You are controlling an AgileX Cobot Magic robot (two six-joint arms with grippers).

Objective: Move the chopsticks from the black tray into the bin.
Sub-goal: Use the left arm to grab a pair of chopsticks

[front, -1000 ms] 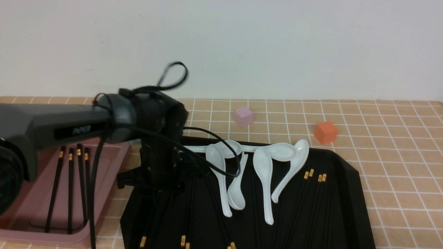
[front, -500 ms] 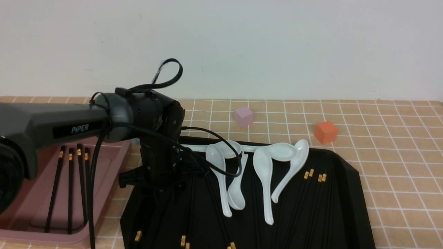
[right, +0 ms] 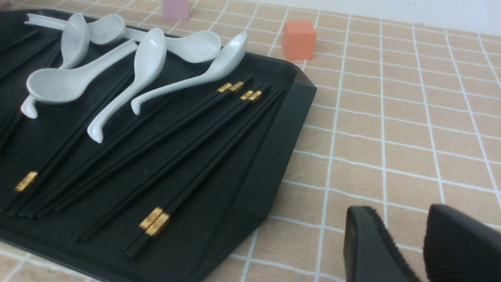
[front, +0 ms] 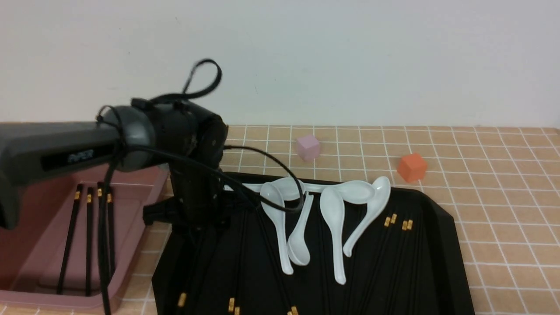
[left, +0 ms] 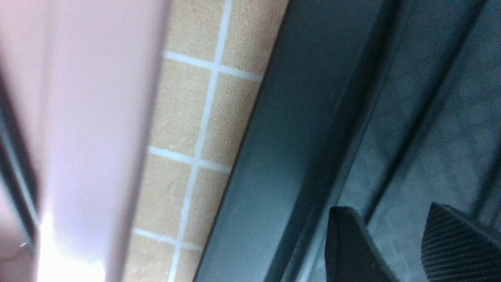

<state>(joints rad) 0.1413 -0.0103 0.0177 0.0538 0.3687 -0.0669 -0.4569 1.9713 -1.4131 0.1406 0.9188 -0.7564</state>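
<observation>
in the left wrist view, shows fingers spread on the left hand (left: 391, 235), with nothing visibly gripped: probably parted to straddle one of the chopsticks (left: 420, 117) before closing. lies lengthwise near that gap, thin and flat on the floor of the black tray (left: 270, 156), so probably calls for fingers lined up across the shaft and a low reach. runs close beside the tray, the wall of the bin (left: 98, 117), with only a strip of surface (left: 188, 125) between, likely to keep each transfer short.

in the front view, find the left hand low over the left side of the tray, within easy reach of the bin at far left. holds four chopsticks already, gold bands toward the far end, perhaps set alike for neat stacking. leaves many more in the tray, so judge the task as well short of done. notice the white spoons (front: 333, 218) across the middle and far part, some lying over chopsticks, and likely to be dragged if lifted carelessly.

in the right wrist view, makes out the right hand (right: 405, 235) with fingers apart and empty, beside the tray over the surface, presumably parked clear of the work. rest pairs of chopsticks at the tray's right side, probably for later.
</observation>
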